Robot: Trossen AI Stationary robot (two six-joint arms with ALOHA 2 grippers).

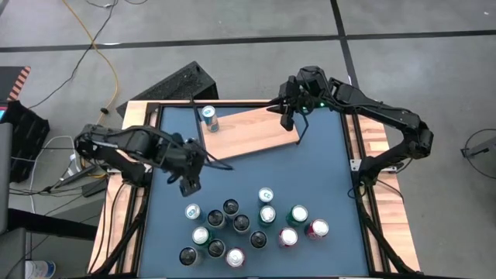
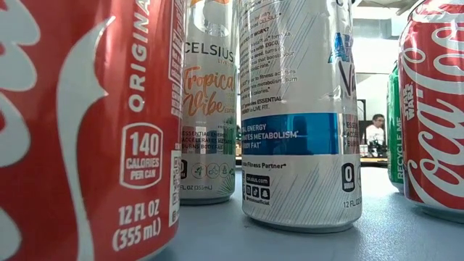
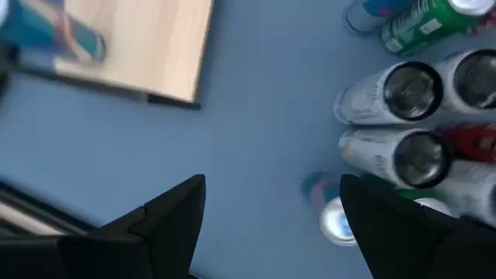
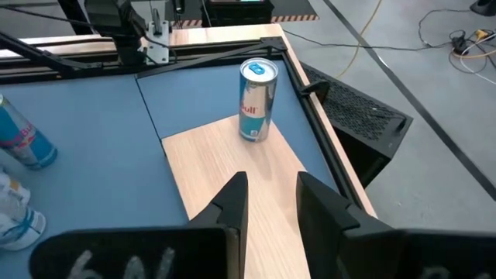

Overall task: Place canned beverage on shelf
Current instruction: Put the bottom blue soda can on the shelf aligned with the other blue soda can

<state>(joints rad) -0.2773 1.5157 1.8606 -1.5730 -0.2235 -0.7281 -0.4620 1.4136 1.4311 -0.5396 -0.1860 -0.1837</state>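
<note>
Red cola can (image 2: pixel 80 130) fills left of low view; left gripper (image 1: pixel 189 184) above table (image 1: pixel 325 170), jaws apart; right gripper (image 1: pixel 287 118) above shelf (image 1: pixel 256 132), jaws narrowly apart, empty.

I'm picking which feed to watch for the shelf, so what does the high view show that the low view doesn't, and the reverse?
Only the high view shows the light-wood shelf board in its thin black wire frame, the slim blue-and-silver can standing on it, the left gripper open over the blue tabletop, and the right gripper above the shelf. Only the low view shows can labels close up and a person in the room behind. Both share the cluster of cans.
</note>
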